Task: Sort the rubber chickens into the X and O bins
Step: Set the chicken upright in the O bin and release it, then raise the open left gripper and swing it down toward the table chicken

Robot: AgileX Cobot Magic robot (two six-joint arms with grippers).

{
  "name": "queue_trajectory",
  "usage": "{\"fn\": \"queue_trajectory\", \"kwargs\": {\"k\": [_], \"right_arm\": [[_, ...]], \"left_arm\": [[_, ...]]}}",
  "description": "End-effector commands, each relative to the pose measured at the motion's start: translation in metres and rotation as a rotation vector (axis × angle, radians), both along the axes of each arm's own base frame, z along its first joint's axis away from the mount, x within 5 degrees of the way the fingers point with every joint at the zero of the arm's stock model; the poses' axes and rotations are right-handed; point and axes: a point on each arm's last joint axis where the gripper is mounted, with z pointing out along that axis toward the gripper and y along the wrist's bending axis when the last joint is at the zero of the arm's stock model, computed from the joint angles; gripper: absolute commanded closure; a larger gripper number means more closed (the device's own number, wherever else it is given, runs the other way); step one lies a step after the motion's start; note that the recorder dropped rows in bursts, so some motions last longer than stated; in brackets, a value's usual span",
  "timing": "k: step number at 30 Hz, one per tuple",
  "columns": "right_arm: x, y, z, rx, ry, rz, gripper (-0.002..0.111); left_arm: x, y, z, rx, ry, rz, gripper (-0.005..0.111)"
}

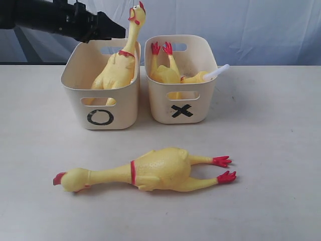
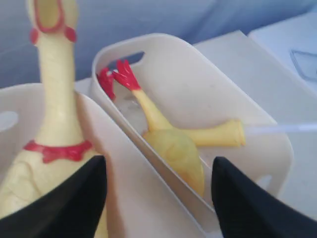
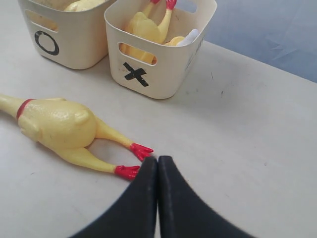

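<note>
I count two binned: upright chicken (image 1: 120, 65), O bin (image 1: 100, 103); feet-up chicken (image 1: 168, 73), X bin (image 1: 160, 108); third chicken (image 1: 155, 169) at bins' six o'clock; left gripper (image 2: 158, 166) agape, right gripper (image 3: 157, 163) closed

place: robot test room, like a lab | shows it: black robot arm (image 1: 50, 17) | plain white desk (image 1: 281, 150) | blue cloth (image 1: 251, 25) behind | O tub (image 1: 125, 108) and X tub (image 1: 160, 108)

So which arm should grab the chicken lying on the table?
Probably the right. The right gripper, shut, is held high, away from the lying rubber chicken; it needs to move over and down to it and open. The left gripper hangs open above the O bin, by the standing chicken.
</note>
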Motion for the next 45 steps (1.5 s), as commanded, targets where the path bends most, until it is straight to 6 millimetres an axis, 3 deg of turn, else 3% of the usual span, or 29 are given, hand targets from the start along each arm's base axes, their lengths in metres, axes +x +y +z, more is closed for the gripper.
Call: {"fn": "queue_trajectory", "kwargs": {"k": [1,7,18,22,28,36,45], "right_arm": [[0.000,0.000,0.000,0.005,-0.015,0.005,0.109],[0.000,0.000,0.001,0.007,-0.017,0.007,0.109],[0.000,0.000,0.001,0.012,-0.026,0.011,0.109],[0.000,0.001,0.001,0.013,-0.027,0.011,0.109],[0.000,0.001,0.001,0.013,-0.027,0.011,0.109],[0.000,0.001,0.001,0.012,-0.028,0.012,0.109],[0.000,0.001,0.001,0.012,-0.028,0.012,0.109]], "left_arm": [[-0.020,-0.003,0.011,0.046,0.036,-0.172,0.048],[-0.037,-0.002,0.028,0.091,0.018,-0.279,0.056],[-0.052,-0.001,0.045,0.262,-0.062,-0.331,0.056],[-0.052,0.003,0.040,0.333,-0.041,-0.330,0.057],[-0.053,0.010,0.031,0.443,-0.025,-0.345,0.076],[-0.057,0.018,0.012,0.549,0.030,-0.375,0.079],[-0.062,0.026,-0.004,0.640,0.074,-0.408,0.107]]}}
